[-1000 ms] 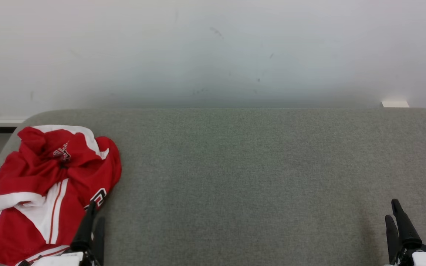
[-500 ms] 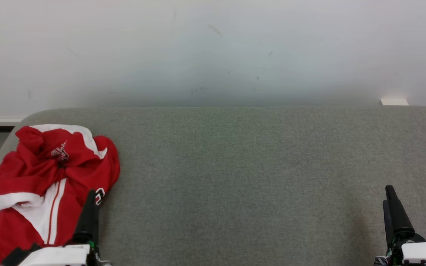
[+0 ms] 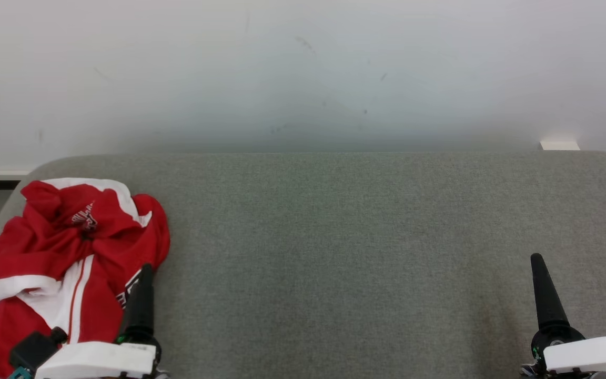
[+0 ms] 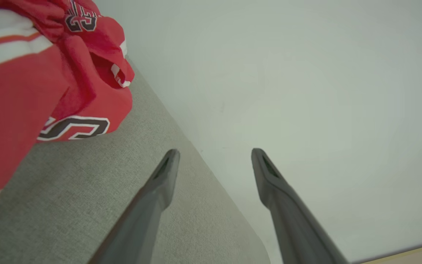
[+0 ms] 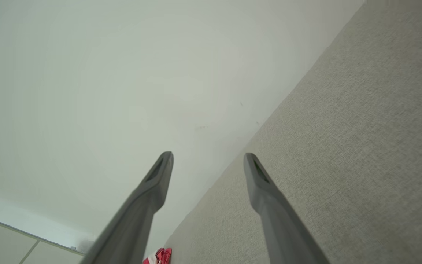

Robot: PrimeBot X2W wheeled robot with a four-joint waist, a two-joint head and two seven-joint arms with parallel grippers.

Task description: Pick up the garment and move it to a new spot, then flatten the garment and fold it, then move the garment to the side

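**Q:** Surface (image 3: pixel 334 237) first, then. What lies nearest?

**A:** Grey woven covering, flat, with rounded far corners.
- Item one: left fingers (image 4: pixel 156 198). Long, dark and tapered, spread wide with nothing between them. They sit at the near left, just beside the garment's right edge.
- Item two: right fingers (image 5: pixel 148 198). Same pattern, spread and empty, at the near right and well apart from the cloth.

**Q:** And farther off?

**A:**
- Item three: garment (image 3: pixel 66 252). Red jersey with white panels, stripes and dark-outlined numerals, in a soft, smooth-looking knit. It is crumpled in a heap at the surface's left end.
- Item four: wall (image 3: pixel 303 79). Pale and matte, with faint scuffs.

**Q:** Which step is in hand?

**A:** The first pick-up, I judge, and not yet made. The left fingers need to come over the heap, settle on a raised fold and close. The loose cloth will probably trail when lifted.
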